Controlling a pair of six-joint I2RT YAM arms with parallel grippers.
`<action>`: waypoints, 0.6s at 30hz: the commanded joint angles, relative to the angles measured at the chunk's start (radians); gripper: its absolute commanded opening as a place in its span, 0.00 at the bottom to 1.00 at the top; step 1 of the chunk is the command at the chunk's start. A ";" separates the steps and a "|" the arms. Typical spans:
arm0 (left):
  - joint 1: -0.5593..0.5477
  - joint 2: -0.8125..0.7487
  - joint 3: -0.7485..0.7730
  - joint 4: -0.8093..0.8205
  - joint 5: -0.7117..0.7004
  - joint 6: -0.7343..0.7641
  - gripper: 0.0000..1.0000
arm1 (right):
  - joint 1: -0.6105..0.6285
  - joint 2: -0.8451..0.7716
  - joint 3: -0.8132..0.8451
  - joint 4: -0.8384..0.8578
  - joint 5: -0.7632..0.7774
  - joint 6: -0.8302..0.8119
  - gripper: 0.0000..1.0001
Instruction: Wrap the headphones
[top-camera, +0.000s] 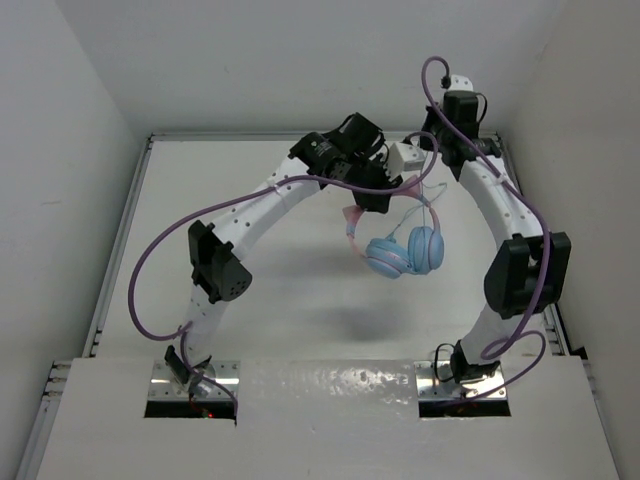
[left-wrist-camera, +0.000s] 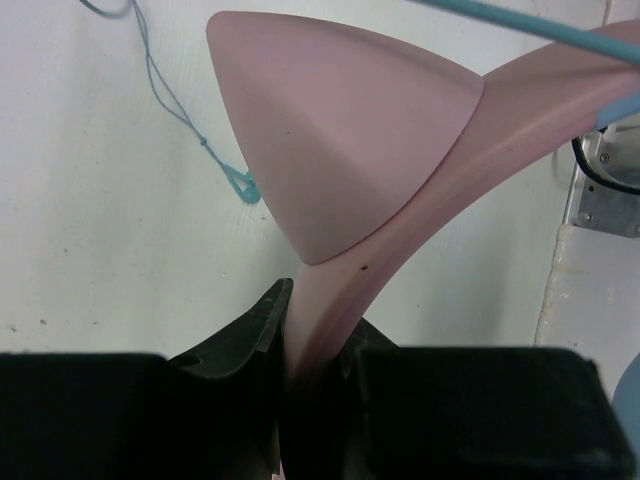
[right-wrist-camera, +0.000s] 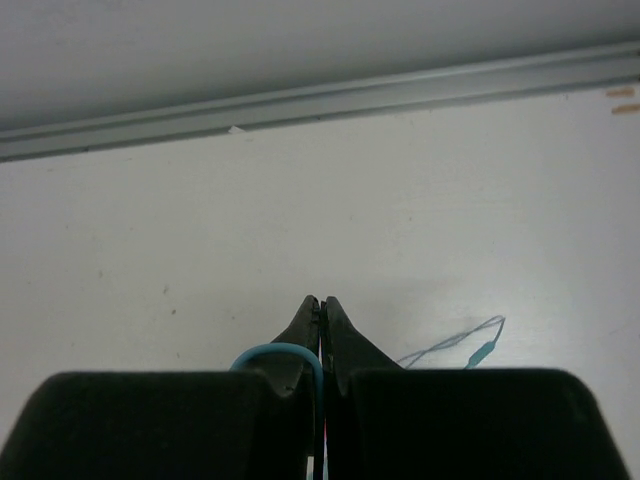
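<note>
Seeing the headphones (top-camera: 405, 250): pink cat-ear headband (left-wrist-camera: 520, 110) clamped in my left hand (left-wrist-camera: 318, 320), blue cups (top-camera: 385, 255) hanging; right hand (right-wrist-camera: 321, 305) pinches the teal cable (right-wrist-camera: 270, 350), whose run is hard to trace.

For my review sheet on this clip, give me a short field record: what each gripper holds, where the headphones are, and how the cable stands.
left gripper: shut on the pink headband, just below a cat ear
right gripper: shut on the teal cable, a small loop showing beside its fingers
headphones: lifted off the table, blue ear cups hanging lowest
cable state: loose, not wound round the headphones
wrap: not yet done
</note>
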 joint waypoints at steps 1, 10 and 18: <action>-0.018 -0.027 0.063 0.019 0.052 -0.031 0.00 | -0.005 -0.098 -0.153 0.136 0.088 0.108 0.00; 0.005 -0.030 0.103 0.033 0.061 -0.057 0.00 | -0.005 -0.191 -0.294 0.201 0.196 0.159 0.00; 0.020 -0.036 0.117 0.065 0.035 -0.089 0.00 | -0.008 -0.269 -0.448 0.267 0.257 0.239 0.00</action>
